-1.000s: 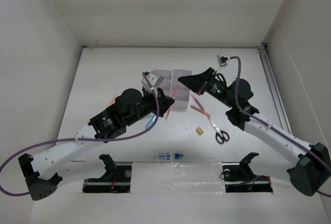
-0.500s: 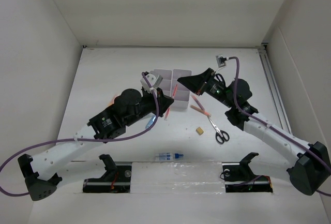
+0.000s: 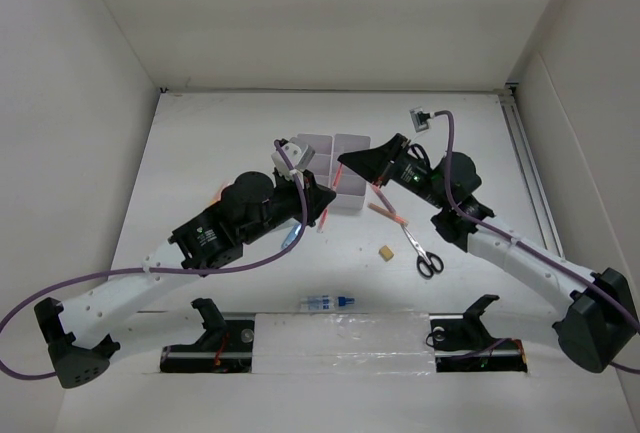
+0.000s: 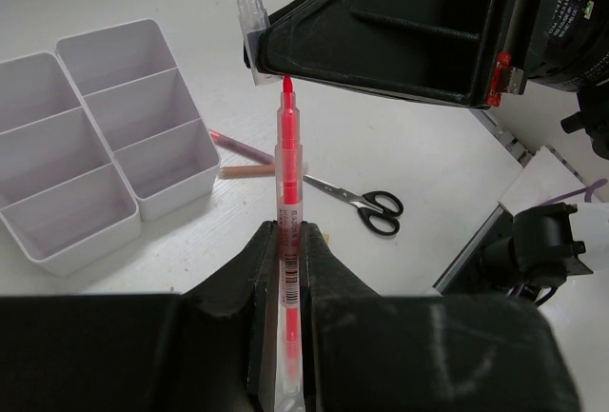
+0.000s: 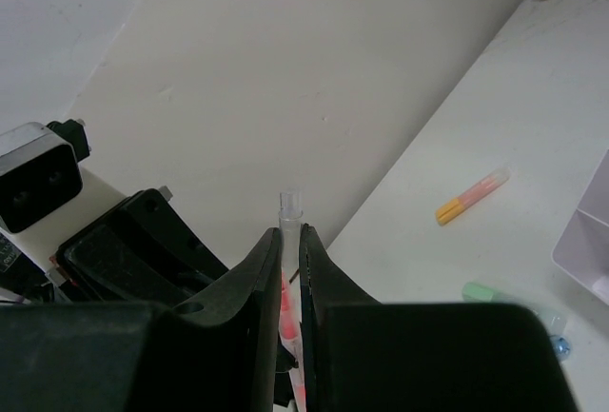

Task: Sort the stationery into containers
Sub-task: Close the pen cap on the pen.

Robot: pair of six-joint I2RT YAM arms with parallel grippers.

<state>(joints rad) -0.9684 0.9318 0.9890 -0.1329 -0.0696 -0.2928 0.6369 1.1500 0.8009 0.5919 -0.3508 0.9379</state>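
My left gripper (image 4: 288, 231) is shut on a red pen (image 4: 288, 165) whose bare tip points up at the right gripper (image 4: 400, 41). The right gripper (image 5: 291, 231) is shut on a clear pen cap (image 5: 290, 212). In the left wrist view the cap (image 4: 249, 8) sticks out just left of the pen tip. Both grippers meet over the near side of the white organizer (image 3: 345, 143), the left gripper (image 3: 327, 203) below the right gripper (image 3: 346, 160). The compartments of the organizer (image 4: 176, 193) look empty.
Black-handled scissors (image 3: 425, 251), a tan eraser (image 3: 384, 251) and a pink pen (image 3: 388, 213) lie right of the organizer. A blue-capped bottle (image 3: 328, 301) is near the front edge. A green marker (image 5: 514, 305) and an orange-capped pen (image 5: 473, 195) lie to the left.
The right gripper with the cap has shifted slightly left toward the pen tip. The left arm has barely moved.
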